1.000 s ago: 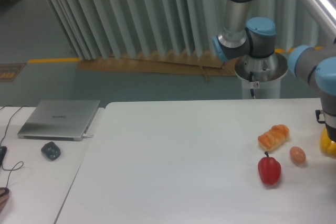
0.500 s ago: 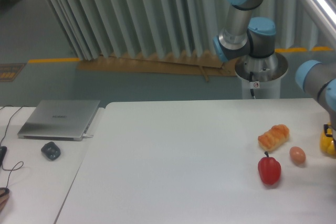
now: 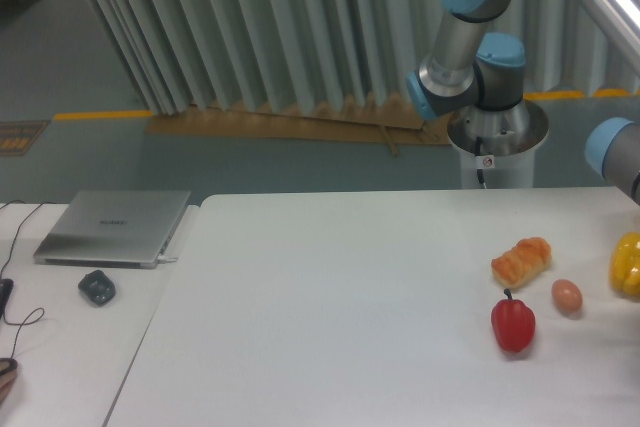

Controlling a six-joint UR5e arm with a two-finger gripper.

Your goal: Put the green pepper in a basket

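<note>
No green pepper and no basket show in this view; both are hidden or out of frame. The gripper is out of view past the right edge. Only the arm's upper links [image 3: 470, 37] and one blue-capped joint [image 3: 615, 147] are visible at the top right. On the white table [image 3: 330, 307] at the right lie a red pepper [image 3: 513, 324], a bread roll [image 3: 521, 260], a brown egg [image 3: 567, 295] and a yellow pepper [image 3: 627, 264] cut by the frame edge.
A closed silver laptop [image 3: 112, 227] and a dark mouse [image 3: 97, 288] sit on the lower side table at the left, with cables at its left edge. The robot's base pedestal [image 3: 497, 137] stands behind the table's far right edge.
The arm's wrist, which stood over the yellow pepper at the right edge, has moved right and partly out of frame. The yellow pepper now shows uncovered.
</note>
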